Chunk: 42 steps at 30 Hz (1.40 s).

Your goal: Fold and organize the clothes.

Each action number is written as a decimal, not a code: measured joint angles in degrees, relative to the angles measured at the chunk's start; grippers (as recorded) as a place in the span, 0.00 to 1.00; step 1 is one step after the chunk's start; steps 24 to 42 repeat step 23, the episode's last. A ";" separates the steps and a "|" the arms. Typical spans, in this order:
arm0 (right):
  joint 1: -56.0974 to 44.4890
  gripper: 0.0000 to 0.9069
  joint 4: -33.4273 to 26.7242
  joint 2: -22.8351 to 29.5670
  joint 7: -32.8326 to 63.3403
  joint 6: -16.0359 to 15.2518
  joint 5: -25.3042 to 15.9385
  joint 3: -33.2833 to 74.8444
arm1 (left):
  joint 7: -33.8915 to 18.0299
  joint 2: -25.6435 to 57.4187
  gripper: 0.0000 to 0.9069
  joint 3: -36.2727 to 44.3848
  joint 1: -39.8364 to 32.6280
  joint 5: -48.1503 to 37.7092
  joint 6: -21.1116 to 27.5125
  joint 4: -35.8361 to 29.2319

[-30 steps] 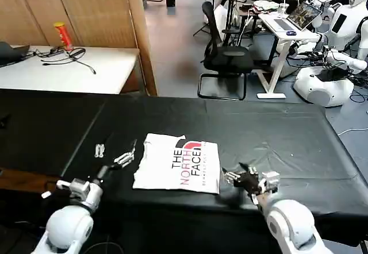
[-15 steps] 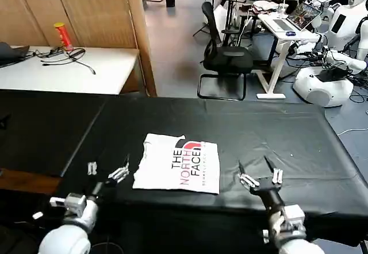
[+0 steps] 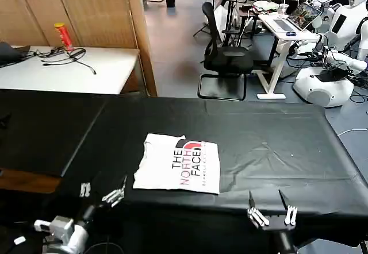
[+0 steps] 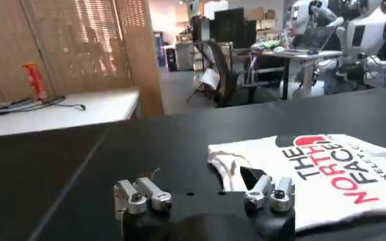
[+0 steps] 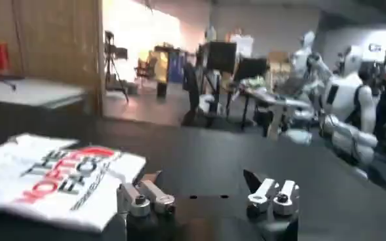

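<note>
**Folded T-shirt on black table cloth, both grippers clear of it**

Item 1. White T-shirt (image 3: 178, 171): folded into a compact, roughly rectangular packet, lying flat on the black table cloth (image 3: 276, 139), toward the near edge and a little to the robot's left of the table's middle. Print side up: black and red "THE NORTH FACE" lettering with a red logo at the far end of the text. Edges a little uneven along the left side. Nothing rests on it or touches it. It shows also in the left wrist view (image 4: 310, 177) and the right wrist view (image 5: 55, 180).

Item 2. Left gripper (image 3: 103, 192): low at the near edge of the table, to the left of the T-shirt and apart from it. Jaws spread wide, nothing between them. In the left wrist view (image 4: 206, 194) the fingertips stand well apart, with the shirt's corner lying beyond them.

Item 3. Right gripper (image 3: 271, 215): at the near table edge, right of the T-shirt and well apart from it. Jaws parted wide, holding nothing; in the right wrist view (image 5: 208, 198) bare black cloth lies between the fingers.

Item 4. Surroundings: a white table (image 3: 69, 70) at far left with a red can (image 3: 62, 35) and cables; a black office chair (image 3: 225, 56) on the grey floor beyond the table; white robots (image 3: 330, 64) at far right.
</note>
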 joint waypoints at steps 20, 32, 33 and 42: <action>-8.30 0.97 3.71 1.02 3.47 -7.77 2.01 -2.53 | -1.60 1.27 0.97 -5.31 8.70 -7.75 4.83 -3.51; -8.41 0.97 3.74 1.03 3.43 -7.78 2.01 -2.55 | -1.58 1.31 0.97 -5.41 8.68 -7.74 4.83 -3.50; -8.41 0.97 3.74 1.03 3.43 -7.78 2.01 -2.55 | -1.58 1.31 0.97 -5.41 8.68 -7.74 4.83 -3.50; -8.41 0.97 3.74 1.03 3.43 -7.78 2.01 -2.55 | -1.58 1.31 0.97 -5.41 8.68 -7.74 4.83 -3.50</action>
